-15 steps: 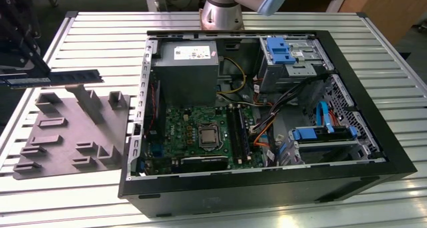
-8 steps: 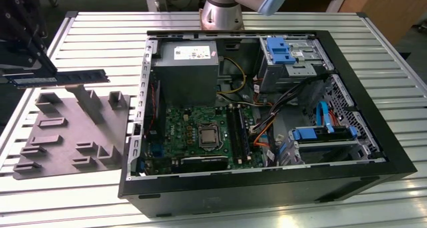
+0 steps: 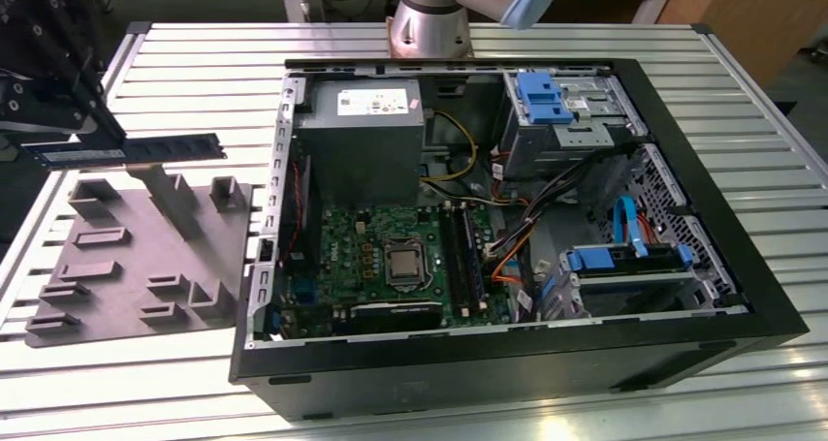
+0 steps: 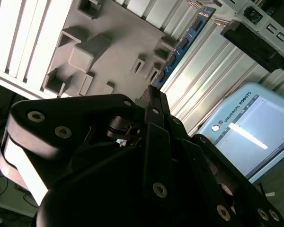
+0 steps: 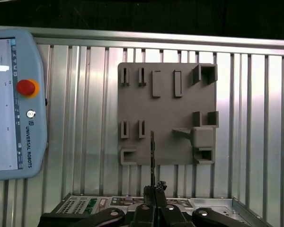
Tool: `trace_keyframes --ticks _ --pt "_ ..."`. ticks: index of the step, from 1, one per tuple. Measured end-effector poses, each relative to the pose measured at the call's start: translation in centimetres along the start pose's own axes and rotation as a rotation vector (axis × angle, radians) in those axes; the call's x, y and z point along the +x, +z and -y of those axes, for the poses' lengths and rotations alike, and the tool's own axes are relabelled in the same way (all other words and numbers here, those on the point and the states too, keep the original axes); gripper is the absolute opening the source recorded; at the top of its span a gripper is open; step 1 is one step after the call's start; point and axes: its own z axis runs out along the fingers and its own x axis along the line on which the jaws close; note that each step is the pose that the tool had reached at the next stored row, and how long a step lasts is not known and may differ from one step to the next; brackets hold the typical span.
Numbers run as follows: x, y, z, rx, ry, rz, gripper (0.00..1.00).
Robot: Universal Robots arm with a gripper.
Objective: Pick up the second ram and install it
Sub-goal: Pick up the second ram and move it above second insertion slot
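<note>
Carry step, my read: keep the second ram (image 3: 169, 148), a thin dark blue circuit-board stick, level and clear of the posts on the grey moulded fixture plate (image 3: 130, 276). Square it to the long black motherboard slots (image 3: 463, 257). The black gripper (image 3: 72, 146) has its jaws clamped on the middle. The rest juts out past the fingertips, in the air above the plate.
</note>
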Motion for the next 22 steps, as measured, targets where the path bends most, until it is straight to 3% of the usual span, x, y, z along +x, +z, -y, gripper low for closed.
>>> trace_keyframes --ticks 22 --pt "0.06 -0.08 2.99 0.0000 0.000 0.0000 0.11"
